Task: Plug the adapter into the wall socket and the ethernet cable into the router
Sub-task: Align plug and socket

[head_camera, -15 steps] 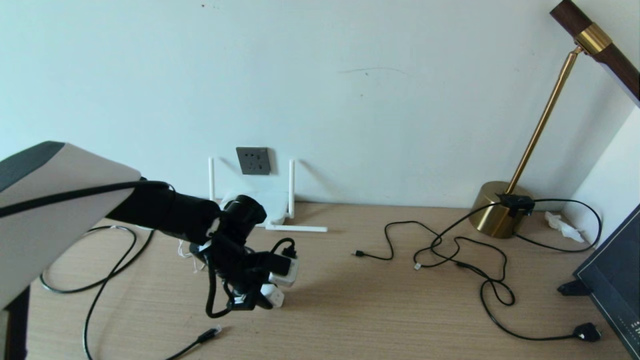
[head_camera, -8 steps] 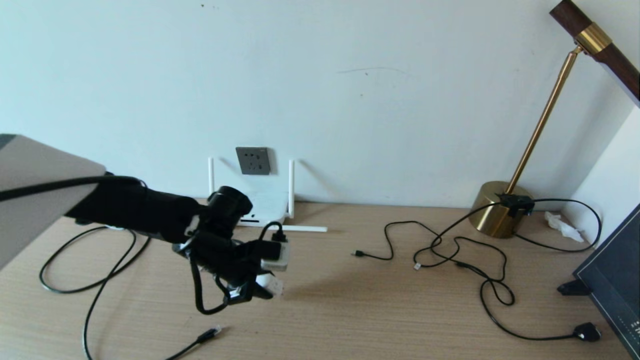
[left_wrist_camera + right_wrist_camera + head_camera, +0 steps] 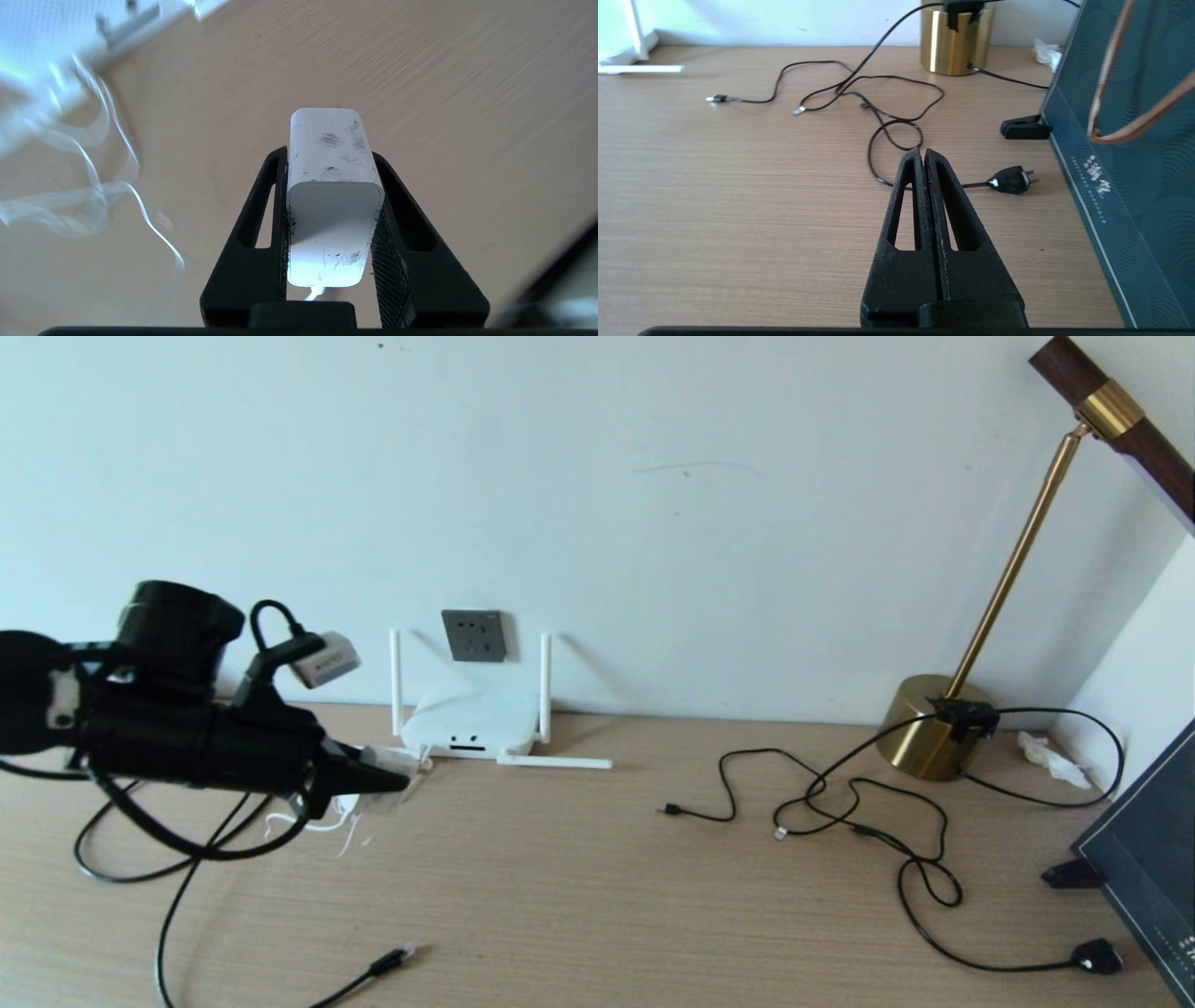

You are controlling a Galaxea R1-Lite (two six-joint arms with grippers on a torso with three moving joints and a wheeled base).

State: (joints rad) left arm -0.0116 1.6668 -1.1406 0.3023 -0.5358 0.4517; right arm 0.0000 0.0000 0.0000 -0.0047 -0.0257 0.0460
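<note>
My left gripper [image 3: 397, 782] hangs above the table's left side, just left of the router [image 3: 471, 721], and is shut on the white adapter [image 3: 403, 767]. In the left wrist view the adapter [image 3: 332, 186] sits clamped between both fingers [image 3: 261, 224], prongs pointing away, its thin white cord [image 3: 93, 200] trailing loose. The dark grey wall socket [image 3: 473, 636] is on the wall above the router, apart from the adapter. The ethernet cable [image 3: 173, 905] loops over the left of the table, its plug [image 3: 392, 959] lying near the front edge. My right gripper [image 3: 923, 151] is shut and empty above the table's right side.
A brass lamp [image 3: 934, 728] stands at the back right with thin black cords [image 3: 840, 803] sprawled before it and a small black plug [image 3: 1011, 179] at their end. A dark bag [image 3: 1134, 163] rises at the right edge. One router antenna [image 3: 555, 763] lies flat.
My left arm has risen and swung left and back with the adapter, from the table's front middle to beside the router. The right arm has not moved.
</note>
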